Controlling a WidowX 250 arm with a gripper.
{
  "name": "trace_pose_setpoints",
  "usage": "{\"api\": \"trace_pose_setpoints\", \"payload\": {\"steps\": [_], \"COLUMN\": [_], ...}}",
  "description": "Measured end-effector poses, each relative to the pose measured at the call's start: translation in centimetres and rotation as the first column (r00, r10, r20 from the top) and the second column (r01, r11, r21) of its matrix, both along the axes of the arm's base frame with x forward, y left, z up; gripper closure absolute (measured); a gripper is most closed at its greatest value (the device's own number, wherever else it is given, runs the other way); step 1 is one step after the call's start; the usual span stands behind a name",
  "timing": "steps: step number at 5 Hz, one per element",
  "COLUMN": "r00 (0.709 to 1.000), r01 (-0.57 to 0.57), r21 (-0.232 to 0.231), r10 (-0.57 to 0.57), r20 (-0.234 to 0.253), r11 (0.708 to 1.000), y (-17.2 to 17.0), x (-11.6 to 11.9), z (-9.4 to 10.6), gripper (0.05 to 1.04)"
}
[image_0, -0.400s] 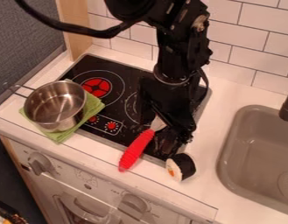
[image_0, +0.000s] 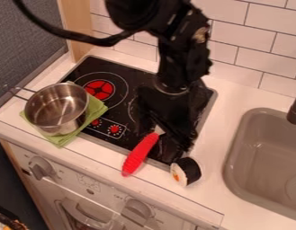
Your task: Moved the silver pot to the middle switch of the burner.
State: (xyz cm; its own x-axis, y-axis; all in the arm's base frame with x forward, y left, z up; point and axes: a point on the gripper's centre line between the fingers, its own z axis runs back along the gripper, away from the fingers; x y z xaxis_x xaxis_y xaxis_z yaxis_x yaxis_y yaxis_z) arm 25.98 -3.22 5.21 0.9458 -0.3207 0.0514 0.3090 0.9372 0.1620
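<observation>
So the shiny silver metal pot (image_0: 58, 110) is over on the left, upright, its thin wire handle poking out toward the upper left. It's sitting on a folded green cloth (image_0: 97, 108) that laps over the edge of the black glass cooktop (image_0: 129, 74). Just to its right are the round red burner mark (image_0: 100, 90) and, closer to the front, the small red burner switches (image_0: 105, 125), with the pot beside them rather than on them.

Next along, a utensil with a ridged red handle (image_0: 140, 155) lies slanted across the cooktop's front edge, its upper end right by the black two-finger gripper (image_0: 178, 141). The gripper hangs low over the cooktop's right half; can't tell whether it's spread or pressed together, but it's not pinching anything.

Near the front right corner there's a black-and-white toy sushi roll (image_0: 186, 171), and the grey-beige sink (image_0: 258, 152) is at far right.
</observation>
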Motion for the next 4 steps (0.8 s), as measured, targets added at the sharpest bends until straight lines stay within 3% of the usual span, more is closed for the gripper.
{"api": "trace_pose_setpoints", "payload": {"steps": [1,2,3,4], "r00": [0.990,0.978,0.961,0.950], "r01": [-0.136,-0.201,-0.269,-0.311], "r21": [0.000,-0.011,-0.029,-0.052], "r10": [0.136,0.201,0.270,0.312], "r20": [0.024,0.057,0.051,0.008], "r11": [0.991,0.980,0.963,0.949], "y": [4.0,7.0,9.4,10.5], "x": [-0.1,-0.7,-1.2,-1.5], "z": [1.4,1.9,1.4,-0.4], "gripper": [0.083,0.083,0.083,0.083]}}
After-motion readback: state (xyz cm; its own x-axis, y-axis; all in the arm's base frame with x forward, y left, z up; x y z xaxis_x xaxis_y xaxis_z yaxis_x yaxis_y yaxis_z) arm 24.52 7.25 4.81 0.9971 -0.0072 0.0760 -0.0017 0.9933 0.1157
